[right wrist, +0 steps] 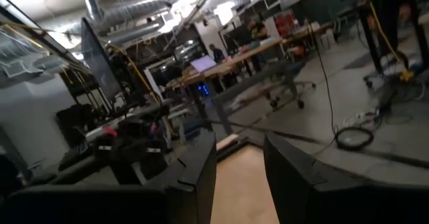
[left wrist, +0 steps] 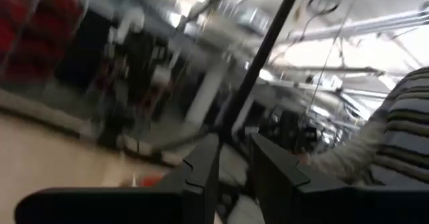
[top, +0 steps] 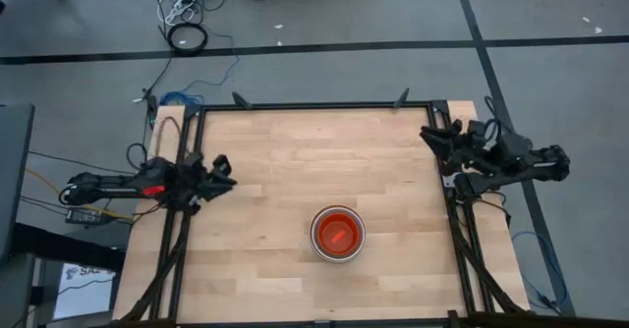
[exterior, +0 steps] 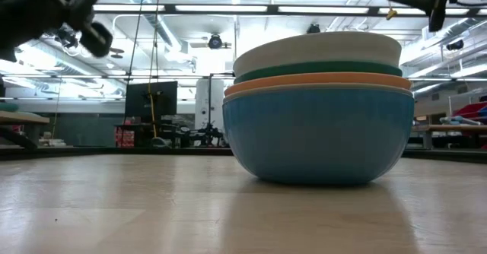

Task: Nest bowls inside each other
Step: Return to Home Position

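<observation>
The bowls stand nested in one stack (top: pixel 338 234) on the wooden table, a little right of its middle and toward the near edge. In the low view the outermost blue bowl (exterior: pixel 316 136) rests on its base, with orange (exterior: pixel 319 80), teal (exterior: pixel 319 70) and white (exterior: pixel 319 50) rims rising out of it. From above, a red-orange bowl (top: pixel 338 236) shows innermost. My left gripper (top: pixel 224 169) (left wrist: pixel 234 143) hovers at the table's left edge, open, nothing between its fingers. My right gripper (top: pixel 432 136) (right wrist: pixel 239 140) hovers at the far right corner, open, nothing between its fingers. Both are well away from the stack.
A black frame (top: pixel 314 105) runs along the table's far edge and down both sides. Bare wood (top: pixel 295 151) lies all around the stack. A person's striped sleeve (left wrist: pixel 402 130) shows beyond the table in the left wrist view. Cables (top: pixel 187 35) lie on the floor behind.
</observation>
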